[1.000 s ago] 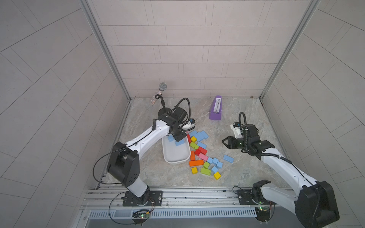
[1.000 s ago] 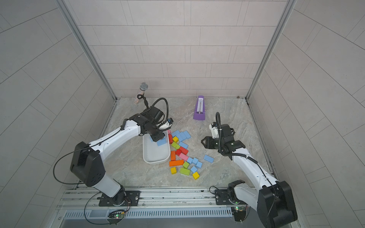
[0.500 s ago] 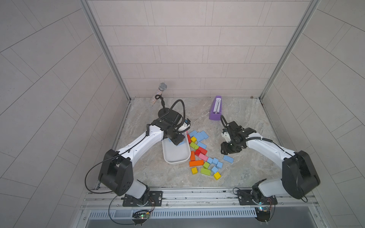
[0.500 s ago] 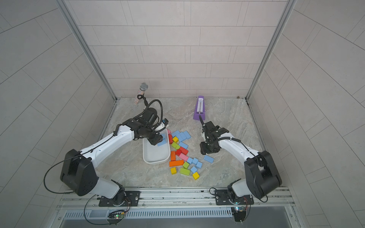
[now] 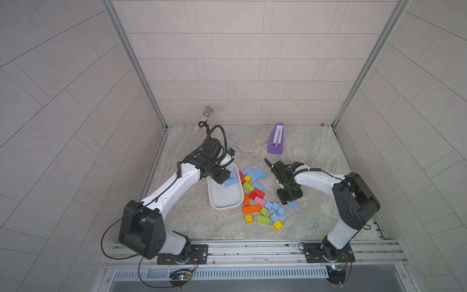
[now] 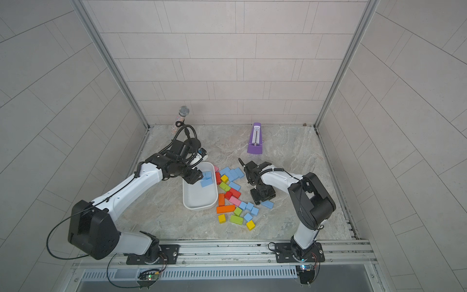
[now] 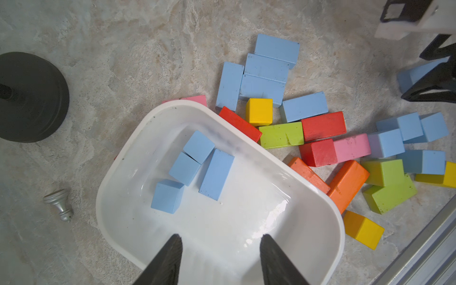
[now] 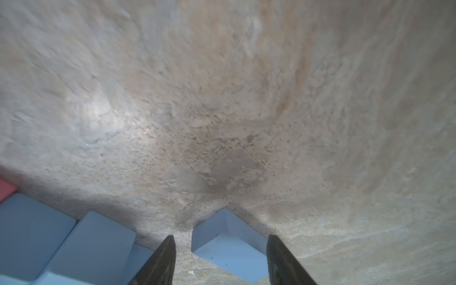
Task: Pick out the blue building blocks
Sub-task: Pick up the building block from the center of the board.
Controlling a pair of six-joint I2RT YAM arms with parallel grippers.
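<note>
The gray, stony desk (image 5: 192, 217) holds a smooth white tub (image 7: 118, 222), nearer its left edge. Four flat-colored blue building blocks (image 7: 217, 170), three cubes and one long brick, lie in it under the open, empty left jaws. More sit among the colored blocks (image 5: 251, 209) beside the tub. One blue block (image 8: 229, 246) lies on the desk between the open right jaws.

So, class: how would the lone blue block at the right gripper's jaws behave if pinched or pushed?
The blue block looks rigid and flat-faced: it likely slides and won't roll. It sits cornerwise to the right gripper, so closing may twist it. Its matte paint probably grips well.
</note>
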